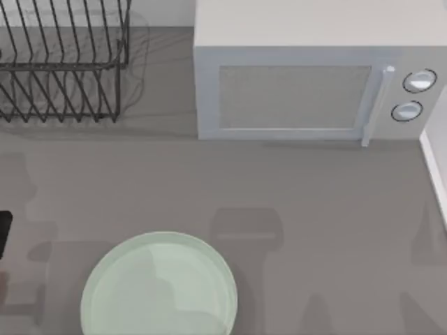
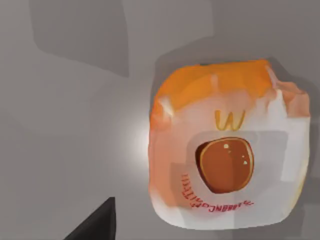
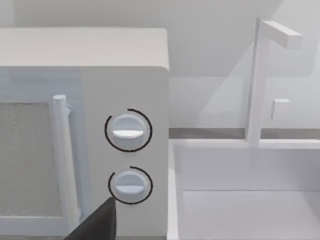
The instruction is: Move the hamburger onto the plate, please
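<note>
The hamburger [image 2: 227, 150] is a whitish-and-orange bun with an orange-red spot on top. It lies on the grey table, close under my left wrist camera. A dark part of my left gripper [image 2: 95, 226] shows beside the hamburger, apart from it. A dark piece of the left arm [image 1: 3, 230] sits at the table's left edge. The plate [image 1: 105, 286] is large, round and pale mint green. It rests at the front of the table, left of centre, with nothing on it. A dark part of my right gripper [image 3: 97, 225] faces the microwave's knobs.
A white microwave [image 1: 293, 91] stands at the back right with its door closed, its two knobs [image 3: 128, 131] on the right side. A black wire dish rack [image 1: 63, 63] stands at the back left. A white sink with a faucet [image 3: 260, 80] lies right of the microwave.
</note>
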You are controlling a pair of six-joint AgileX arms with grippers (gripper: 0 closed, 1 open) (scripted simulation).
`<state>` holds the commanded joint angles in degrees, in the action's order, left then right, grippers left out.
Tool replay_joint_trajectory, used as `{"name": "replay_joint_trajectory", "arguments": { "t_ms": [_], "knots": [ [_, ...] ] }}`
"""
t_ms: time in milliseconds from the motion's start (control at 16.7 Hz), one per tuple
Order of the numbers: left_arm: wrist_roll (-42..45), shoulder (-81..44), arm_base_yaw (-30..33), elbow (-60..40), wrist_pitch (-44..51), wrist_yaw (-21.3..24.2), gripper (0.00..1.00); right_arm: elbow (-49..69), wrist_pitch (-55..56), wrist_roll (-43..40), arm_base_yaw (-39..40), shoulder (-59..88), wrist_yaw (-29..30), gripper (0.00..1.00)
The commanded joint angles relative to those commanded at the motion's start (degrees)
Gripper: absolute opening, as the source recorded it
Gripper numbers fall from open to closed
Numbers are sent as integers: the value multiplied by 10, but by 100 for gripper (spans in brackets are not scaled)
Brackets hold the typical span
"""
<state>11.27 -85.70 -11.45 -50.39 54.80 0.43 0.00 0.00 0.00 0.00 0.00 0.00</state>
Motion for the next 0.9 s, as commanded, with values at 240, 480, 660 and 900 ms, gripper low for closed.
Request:
{"name": "replay_joint_trajectory", "arguments": {
  "t_ms": [240, 480, 660, 900],
  "knots": [
    [-1, -12, 2, 15, -24, 0, 100, 0, 0, 0, 0, 0, 0, 100],
    [0, -62, 1, 61, -129, 0, 100, 0, 0, 0, 0, 0, 0, 100],
    [1, -98, 0, 95, -197, 0, 100, 0, 0, 0, 0, 0, 0, 100],
    [2, -108, 0, 105, -213, 0, 100, 0, 0, 0, 0, 0, 0, 100]
  ]
}}
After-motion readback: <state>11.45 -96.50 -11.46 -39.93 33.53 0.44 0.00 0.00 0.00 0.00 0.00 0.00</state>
